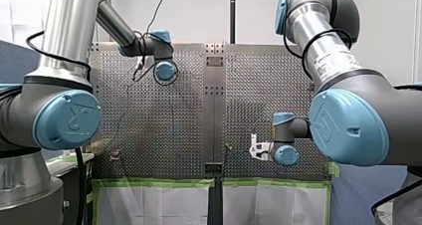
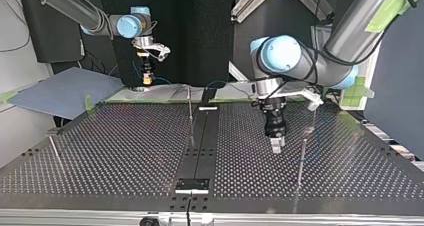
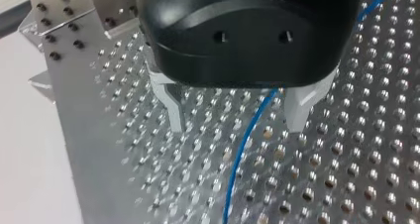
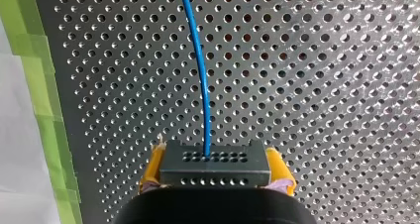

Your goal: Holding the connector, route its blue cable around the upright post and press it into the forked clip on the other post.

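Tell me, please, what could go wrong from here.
The blue cable runs loose between my left gripper's open fingers, so it may slip out. In the top view that gripper hangs close to a thin post; a sideways move could knock it. A hard tug might twist the connector in my right gripper.

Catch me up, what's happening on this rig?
My right pincer is shut on the connector, with yellow pads on both sides. The blue cable runs out ahead over the perforated table. My left pincer hangs open over the table, near an upright post. The cable passes unclamped between its fingers. No view shows the cable routed yet.
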Robot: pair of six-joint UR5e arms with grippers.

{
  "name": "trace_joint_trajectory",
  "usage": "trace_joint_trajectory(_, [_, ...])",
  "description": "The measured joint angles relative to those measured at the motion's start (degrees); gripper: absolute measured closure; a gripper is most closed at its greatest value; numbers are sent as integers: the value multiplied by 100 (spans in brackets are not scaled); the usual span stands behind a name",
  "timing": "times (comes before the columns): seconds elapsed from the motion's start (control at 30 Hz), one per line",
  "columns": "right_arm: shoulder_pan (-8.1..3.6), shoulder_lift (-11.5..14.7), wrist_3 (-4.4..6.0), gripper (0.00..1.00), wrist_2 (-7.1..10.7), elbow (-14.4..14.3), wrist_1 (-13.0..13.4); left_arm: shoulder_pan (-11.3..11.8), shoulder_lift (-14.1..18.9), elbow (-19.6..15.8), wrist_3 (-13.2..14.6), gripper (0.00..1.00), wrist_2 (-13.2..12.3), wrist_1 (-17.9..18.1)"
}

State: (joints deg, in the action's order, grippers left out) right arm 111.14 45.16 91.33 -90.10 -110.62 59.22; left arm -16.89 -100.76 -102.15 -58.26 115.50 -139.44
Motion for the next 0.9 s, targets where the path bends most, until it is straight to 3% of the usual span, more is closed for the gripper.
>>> trace_joint_trajectory(0.3, [-1, 1, 1, 100, 0, 1, 1, -11, -336, 117, 18, 1, 0, -41])
trace_joint_trajectory(0.53, [-1, 1, 0, 100, 0, 1, 3, 95, -379, 376, -16, 1, 122, -240])
trace_joint_trajectory(0.9, [-1, 1, 0, 100, 0, 1, -5, 100, -494, 412, -87, 1, 87, -364])
